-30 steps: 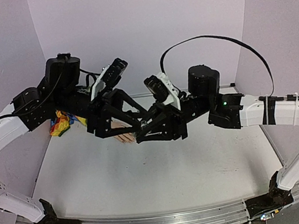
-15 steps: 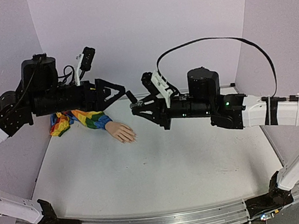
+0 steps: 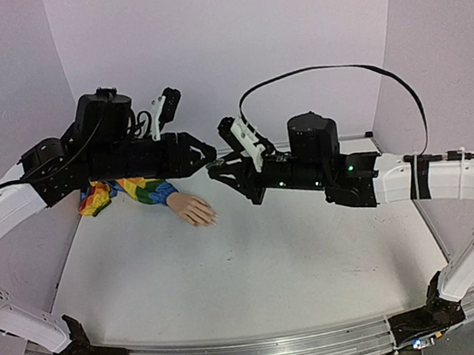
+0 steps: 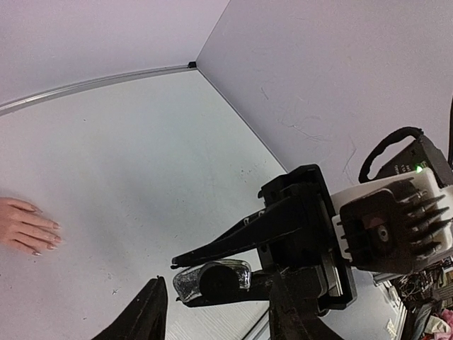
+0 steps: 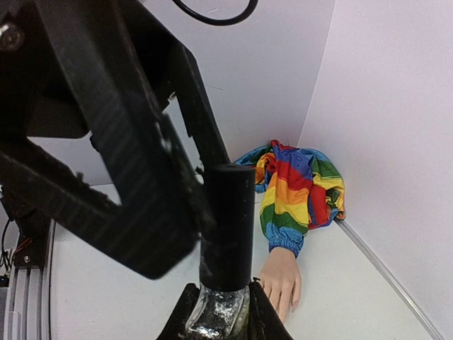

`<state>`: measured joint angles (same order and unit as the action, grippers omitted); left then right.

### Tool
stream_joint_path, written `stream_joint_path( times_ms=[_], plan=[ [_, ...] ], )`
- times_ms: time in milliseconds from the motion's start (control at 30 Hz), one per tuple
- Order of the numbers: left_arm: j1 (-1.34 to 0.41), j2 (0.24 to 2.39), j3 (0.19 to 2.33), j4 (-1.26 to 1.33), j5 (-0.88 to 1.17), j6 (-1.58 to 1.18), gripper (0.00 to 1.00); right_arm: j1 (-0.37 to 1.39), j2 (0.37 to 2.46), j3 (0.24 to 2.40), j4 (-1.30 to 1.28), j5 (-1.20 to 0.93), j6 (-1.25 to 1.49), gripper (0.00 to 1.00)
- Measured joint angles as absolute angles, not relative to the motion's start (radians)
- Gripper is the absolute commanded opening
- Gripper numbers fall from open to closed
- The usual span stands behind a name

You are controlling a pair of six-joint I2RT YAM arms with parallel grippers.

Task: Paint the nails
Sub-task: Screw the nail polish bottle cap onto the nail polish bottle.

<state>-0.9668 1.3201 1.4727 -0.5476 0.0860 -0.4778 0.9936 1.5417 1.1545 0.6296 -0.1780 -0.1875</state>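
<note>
Gripping glittery bottle (image 5: 221, 315) in right claw (image 3: 216, 171), left claw (image 4: 216, 312) straddling cap (image 5: 226, 212)

**Rainbow, Peach, Black and White**

Red, orange, yellow, green, blue stripes on sleeve (image 5: 297, 188); pale peach on fake hand (image 5: 282, 278). Silver glitter in bottle (image 5: 223, 315), black cap (image 5: 228, 212). Black on left tool (image 3: 206, 156) and right tool (image 3: 218, 173); white on table (image 3: 259, 271); pale lilac on walls (image 3: 244, 35).

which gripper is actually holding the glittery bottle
The right gripper: its jaws are shut on the small glittery bottle. The left gripper only flanks the black cap.
</note>
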Motion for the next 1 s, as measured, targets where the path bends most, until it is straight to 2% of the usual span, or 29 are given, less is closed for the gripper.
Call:
stream_joint_path(
  times_ms=[200, 500, 600, 667, 733, 933, 1000],
  plan=[
    [-0.967, 1.354, 1.500, -0.534, 0.088, -0.481, 0.35, 0.994, 1.544, 1.158, 0.636, -0.175, -0.190, 0.00],
    [-0.955, 1.378, 1.512, -0.522, 0.096, -0.467, 0.06, 0.994, 1.548, 1.158, 0.636, -0.171, -0.191, 0.00],
    [-0.949, 1.379, 1.512, -0.519, 0.134, -0.433, 0.00, 0.993, 1.547, 1.158, 0.635, -0.182, -0.190, 0.00],
    [-0.934, 1.379, 1.512, -0.519, 0.209, -0.369, 0.00, 0.987, 1.542, 1.158, 0.628, -0.221, -0.186, 0.00],
    [-0.913, 1.379, 1.512, -0.517, 0.343, -0.278, 0.00, 0.965, 1.521, 1.151, 0.608, -0.333, -0.173, 0.00],
    [-0.901, 1.361, 1.494, -0.485, 0.860, -0.019, 0.00, 0.925, 1.487, 1.172, 0.560, -0.943, 0.019, 0.00],
    [-0.911, 1.353, 1.494, -0.477, 0.971, 0.031, 0.00, 0.952, 1.494, 1.193, 0.569, -1.039, 0.087, 0.00]
  ],
)
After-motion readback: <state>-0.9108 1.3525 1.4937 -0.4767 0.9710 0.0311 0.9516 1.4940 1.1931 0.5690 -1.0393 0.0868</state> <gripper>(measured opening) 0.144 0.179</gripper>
